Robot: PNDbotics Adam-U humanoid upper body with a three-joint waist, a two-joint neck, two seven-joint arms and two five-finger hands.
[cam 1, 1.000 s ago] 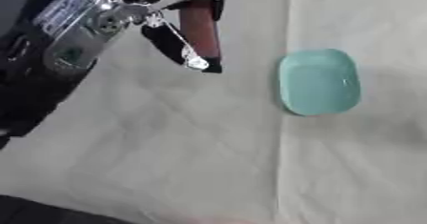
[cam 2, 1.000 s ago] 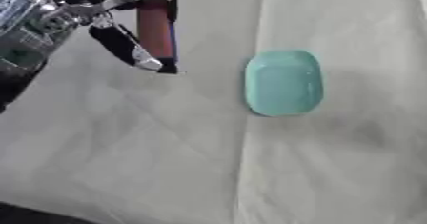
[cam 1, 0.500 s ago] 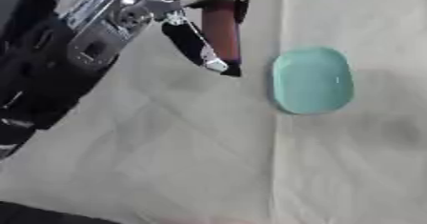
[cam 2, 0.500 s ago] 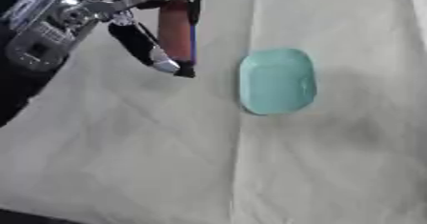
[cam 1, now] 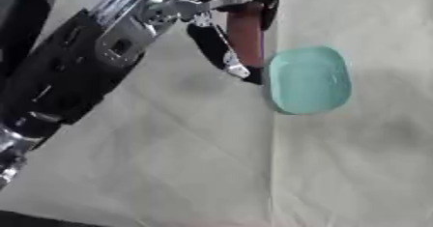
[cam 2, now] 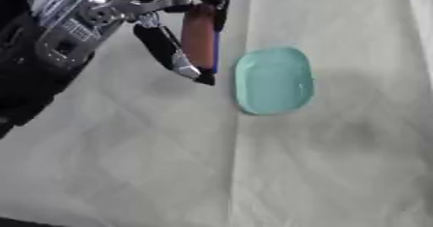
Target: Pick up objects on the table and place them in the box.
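A pale cloth (cam 1: 169, 163) covers the table, a bare spread for the work. The left hand (cam 2: 169, 16) comes in from the upper left, its fingers curled round a reddish-brown block (cam 2: 199, 37) that hangs upright, probably carried toward the dish. Just beside its lower end lies a teal oval dish (cam 2: 275, 81), flat on the cloth. No box shows.

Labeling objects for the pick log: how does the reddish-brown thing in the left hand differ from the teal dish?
The reddish-brown object is thick, blocky and dark; the teal dish is broad, oval and pale. The object is held above the cloth, roughly lengthwise up the view, in the curled fingers of the left hand; the dish lies flat on it, untouched. What the object is cannot be told.
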